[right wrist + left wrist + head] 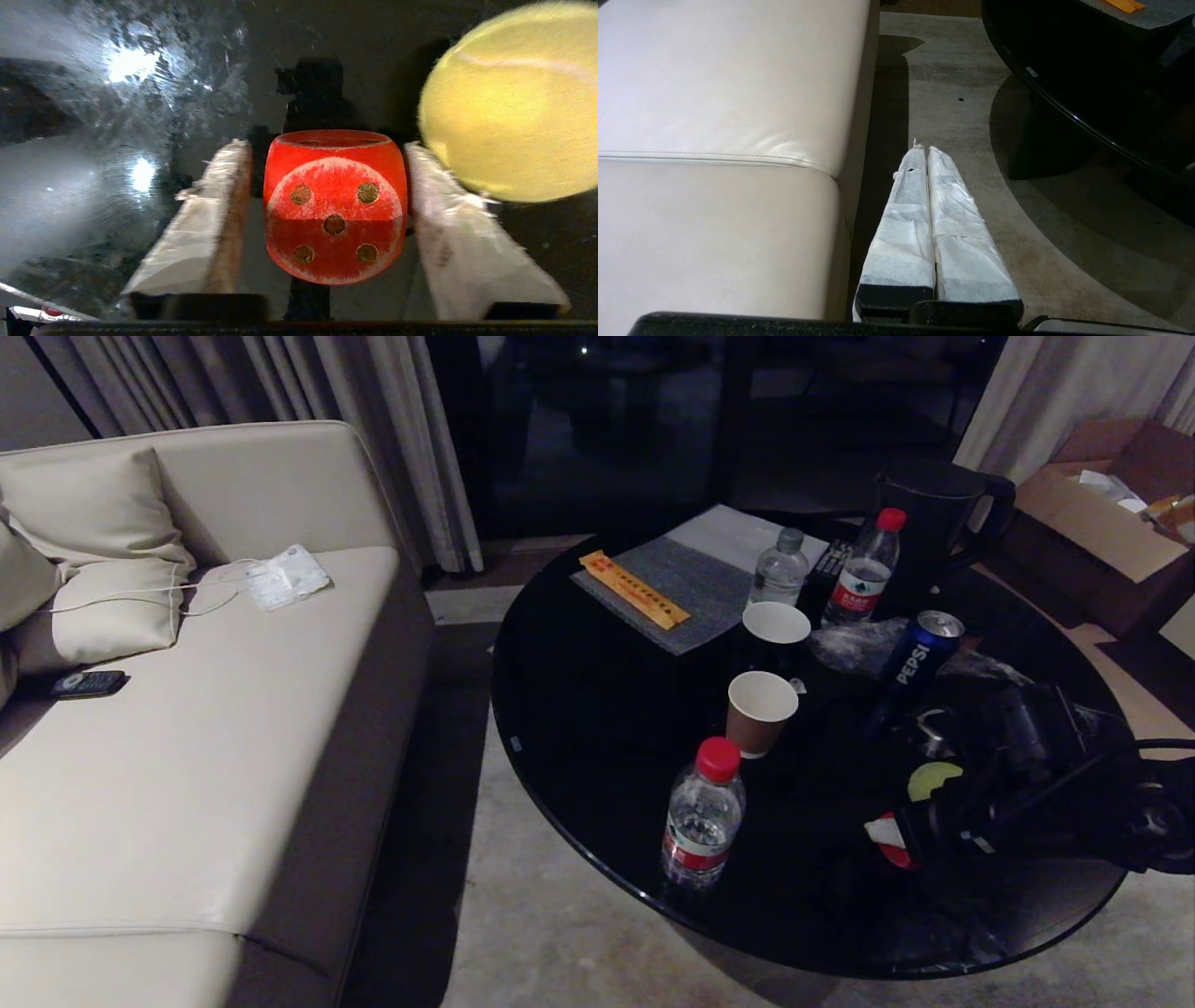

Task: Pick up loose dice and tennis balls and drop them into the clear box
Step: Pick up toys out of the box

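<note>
Right gripper (pixel 327 205) is down low over the black round table (pixel 597 728), near its right edge; its padded fingers (pixel 210 224) sit spread either side of the red die (pixel 334 205), small gap on one side, so not really clamping; a tennis ball (pixel 509 102) sits just beside; left gripper (pixel 924 154) hangs pinched closed between sofa (pixel 714 140) and table.

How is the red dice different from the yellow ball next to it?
The red dice is a rounded cube with flat faces and gold pips; the tennis ball is round, fuzzy and yellow-green with a pale seam. The dice sits between the right gripper's jaws, with a gap on one side; the ball lies outside them, beside one finger. The ball looks bigger than the dice.
</note>
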Motion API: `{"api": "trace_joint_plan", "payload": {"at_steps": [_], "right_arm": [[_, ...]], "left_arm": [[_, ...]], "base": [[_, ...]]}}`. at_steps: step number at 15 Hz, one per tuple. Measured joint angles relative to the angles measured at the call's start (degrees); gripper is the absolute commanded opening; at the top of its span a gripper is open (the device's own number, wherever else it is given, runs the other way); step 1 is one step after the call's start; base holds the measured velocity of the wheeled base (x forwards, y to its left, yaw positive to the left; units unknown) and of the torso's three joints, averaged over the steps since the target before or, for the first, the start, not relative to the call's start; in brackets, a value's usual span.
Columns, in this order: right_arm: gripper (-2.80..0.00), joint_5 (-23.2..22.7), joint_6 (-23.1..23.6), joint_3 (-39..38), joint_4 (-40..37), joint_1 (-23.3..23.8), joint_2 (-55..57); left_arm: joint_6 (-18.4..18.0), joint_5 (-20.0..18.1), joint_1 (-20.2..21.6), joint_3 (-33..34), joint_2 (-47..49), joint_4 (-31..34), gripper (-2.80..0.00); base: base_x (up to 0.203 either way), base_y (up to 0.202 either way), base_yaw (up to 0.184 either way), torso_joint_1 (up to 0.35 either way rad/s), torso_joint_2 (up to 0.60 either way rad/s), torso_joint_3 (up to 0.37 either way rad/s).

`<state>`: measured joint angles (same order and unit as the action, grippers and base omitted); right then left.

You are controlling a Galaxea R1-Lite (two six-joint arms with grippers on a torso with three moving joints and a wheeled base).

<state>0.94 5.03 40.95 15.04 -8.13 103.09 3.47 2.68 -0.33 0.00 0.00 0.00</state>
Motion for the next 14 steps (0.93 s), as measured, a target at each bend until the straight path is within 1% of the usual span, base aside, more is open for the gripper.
{"api": "trace_joint_plan", "payload": {"at_steps": [8, 13, 14], "right_arm": [[0.0, 0.22, 0.57, -1.24, -0.55, -0.35, -1.27], [0.0, 0.24, 0.89, -0.92, -0.2, -0.52, -0.19], [-2.8, 0.21, 1.16, -0.85, -0.2, -0.52, 0.14]], "left_arm": [[0.01, -0.01, -0.02, 0.0, 0.0, 0.0, -2.8], [0.0, 0.02, -0.02, 0.0, 0.0, 0.0, -2.8], [0.0, -0.01, -0.02, 0.0, 0.0, 0.0, -2.8]], "base": [[0.0, 0.0, 0.0, 0.0, 0.0, 0.0], [0.0, 0.0, 0.0, 0.0, 0.0, 0.0], [0.0, 0.0, 0.0, 0.0, 0.0, 0.0]]}}
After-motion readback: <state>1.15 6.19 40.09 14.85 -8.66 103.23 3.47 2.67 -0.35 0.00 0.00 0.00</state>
